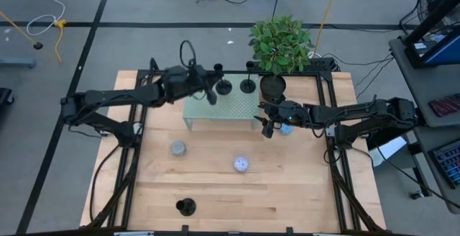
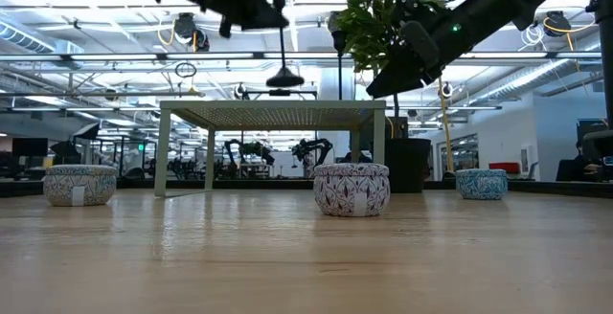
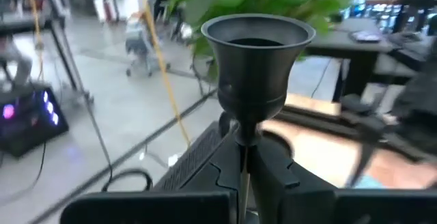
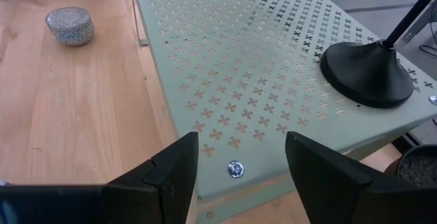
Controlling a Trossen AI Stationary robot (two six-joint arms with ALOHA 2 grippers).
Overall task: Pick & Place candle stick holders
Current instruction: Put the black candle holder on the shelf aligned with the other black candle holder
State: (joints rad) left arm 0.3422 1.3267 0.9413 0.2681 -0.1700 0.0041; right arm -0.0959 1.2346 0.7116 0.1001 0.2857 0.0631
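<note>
Candle stick holders in matte black, each a round disc base with a thin stem, are in different places: one (image 1: 224, 86) is held in the air above the pale green perforated metal shelf (image 1: 237, 109), a second (image 1: 248, 85) stands just to its right, and a third (image 1: 186, 206) sits alone near the front edge of the wooden table (image 1: 215, 185). The left gripper (image 1: 210, 86) hovers over the far left part of the shelf, its dark fingers (image 3: 273, 166) closed on the thin stem just under the flared cup of the first holder, as the left wrist view shows. The right gripper (image 1: 267, 124) hangs at the shelf's right edge with its jaws partly open and nothing between them; its wrist view looks across the shelf's cross-shaped punched holes. A leafy green plant (image 1: 280, 43) in a black pot stands at the far right corner. Three small round patterned tins rest on the smooth wood: a grey one (image 1: 177, 148), a blue-and-white one (image 1: 241, 165), and a bluish one (image 1: 286, 129) beside the right gripper.
</note>
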